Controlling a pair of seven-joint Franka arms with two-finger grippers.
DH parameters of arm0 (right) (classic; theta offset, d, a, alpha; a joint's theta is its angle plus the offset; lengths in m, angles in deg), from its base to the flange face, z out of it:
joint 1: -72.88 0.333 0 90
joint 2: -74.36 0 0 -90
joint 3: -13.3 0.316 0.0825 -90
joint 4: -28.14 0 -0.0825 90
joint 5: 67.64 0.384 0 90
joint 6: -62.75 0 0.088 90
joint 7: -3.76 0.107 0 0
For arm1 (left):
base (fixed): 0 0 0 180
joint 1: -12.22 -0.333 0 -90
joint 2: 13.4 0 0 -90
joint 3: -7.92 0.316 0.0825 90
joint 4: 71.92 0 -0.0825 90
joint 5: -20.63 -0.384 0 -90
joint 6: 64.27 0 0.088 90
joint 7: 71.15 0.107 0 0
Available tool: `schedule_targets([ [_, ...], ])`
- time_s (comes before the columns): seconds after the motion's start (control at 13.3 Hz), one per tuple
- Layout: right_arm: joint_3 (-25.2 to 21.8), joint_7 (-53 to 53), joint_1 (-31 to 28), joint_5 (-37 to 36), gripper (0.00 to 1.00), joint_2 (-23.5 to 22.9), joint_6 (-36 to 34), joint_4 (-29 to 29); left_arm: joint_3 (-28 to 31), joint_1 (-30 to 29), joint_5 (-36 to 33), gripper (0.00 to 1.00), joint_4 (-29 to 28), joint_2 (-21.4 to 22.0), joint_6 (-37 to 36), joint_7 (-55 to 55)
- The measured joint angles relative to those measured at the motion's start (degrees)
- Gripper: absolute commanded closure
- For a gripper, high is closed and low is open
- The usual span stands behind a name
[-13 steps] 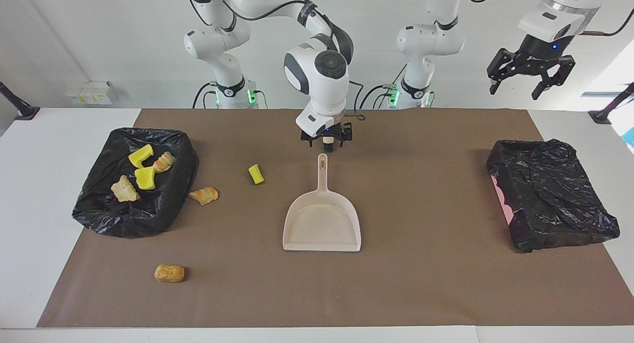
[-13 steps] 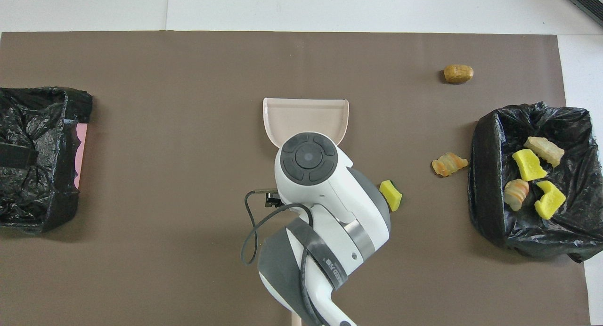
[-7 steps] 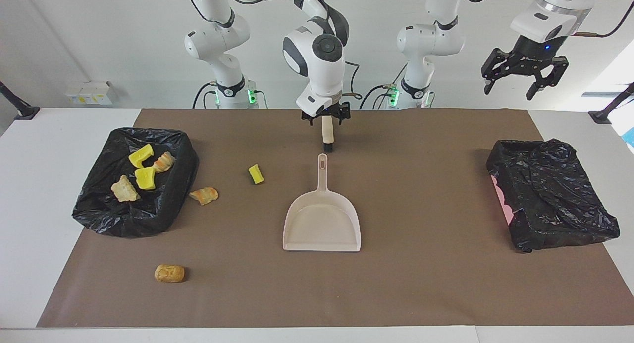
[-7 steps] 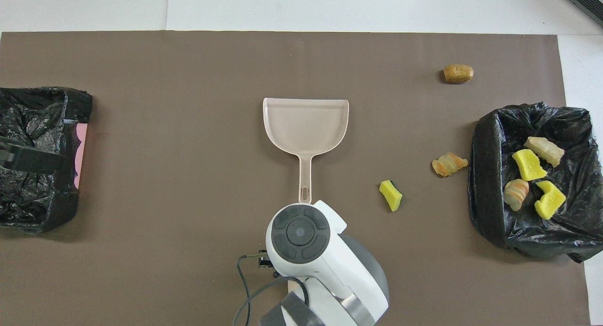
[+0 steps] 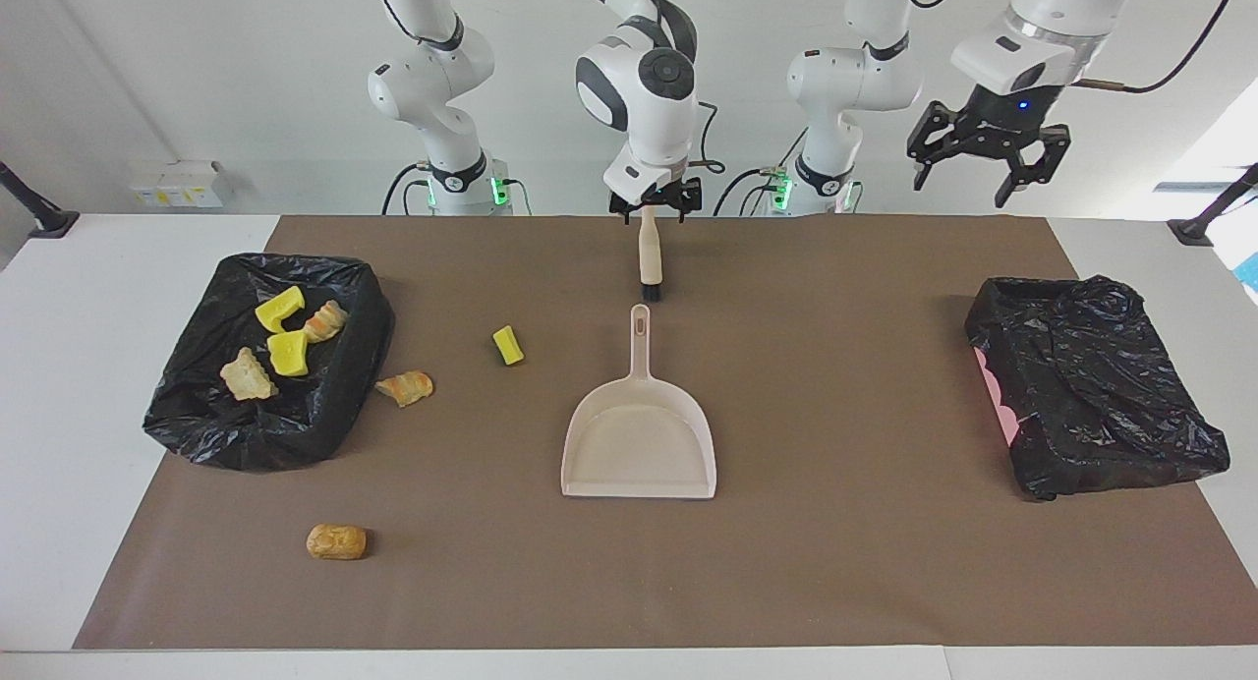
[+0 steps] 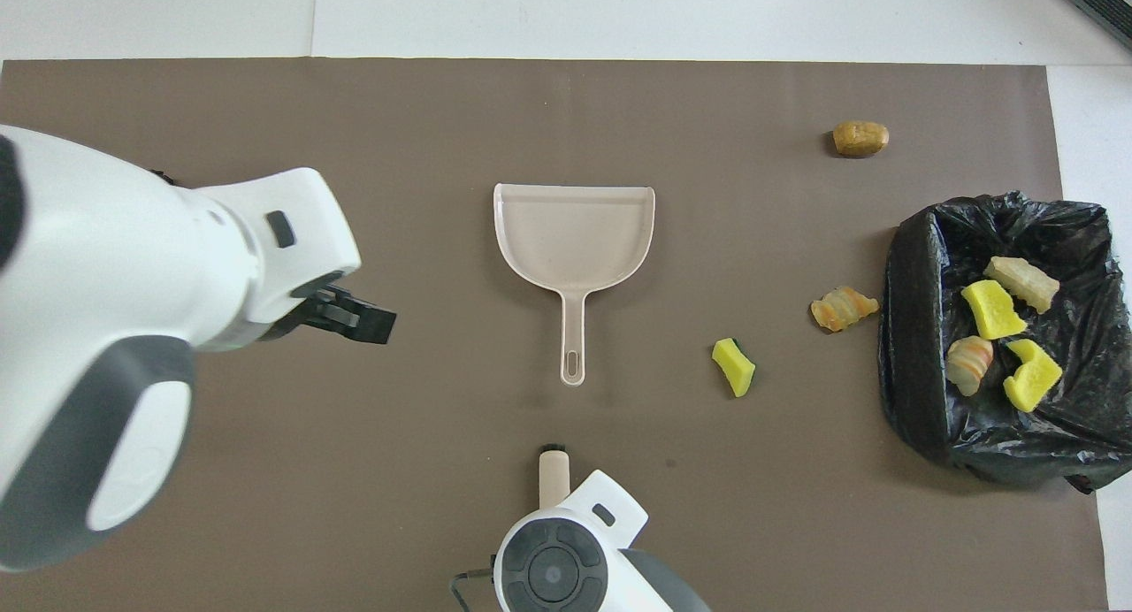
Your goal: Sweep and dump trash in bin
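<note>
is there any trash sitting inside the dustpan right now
No, the dustpan lies bare on the mat, while three loose chunks sit apart from it toward the right arm's end.

Plain white wall (image 5: 197,71), white table (image 5: 98,297) under a brown mat (image 5: 835,562).

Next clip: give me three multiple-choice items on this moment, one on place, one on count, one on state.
1. Where is the dustpan?
A. in a bin
B. flat on the mat
C. in the left gripper

2. How many trash pieces lie on the mat, outside the bin?
A. one
B. three
C. five

3. What is the right gripper doing?
A. holding a brush
B. hanging empty
C. gripping the dustpan

Answers: 1 B, nothing touches it; 2 B, four others lie in the bin; 3 B, the brush lies on the mat below its fingers.
</note>
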Motion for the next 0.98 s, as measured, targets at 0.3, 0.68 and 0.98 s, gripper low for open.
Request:
schedule_targets([
  [0.3, 0.0, 1.7, 2.0, 1.1, 0.15, -0.7, 3.7, 2.8, 0.1, 8.3, -1.1, 0.00, -2.0, -7.5, 9.2, -12.0],
  [0.68, 0.0, 1.7, 3.8, 2.6, 0.27, -2.0, 4.0, 3.4, 0.2, 14.4, -3.3, 0.00, -2.0, -16.1, 19.2, -25.6],
  [0.98, 0.0, 1.7, 4.8, 3.6, 0.37, -2.4, 6.0, 5.1, 0.7, 14.4, -3.3, 0.00, -2.0, -18.2, 22.5, -28.5],
])
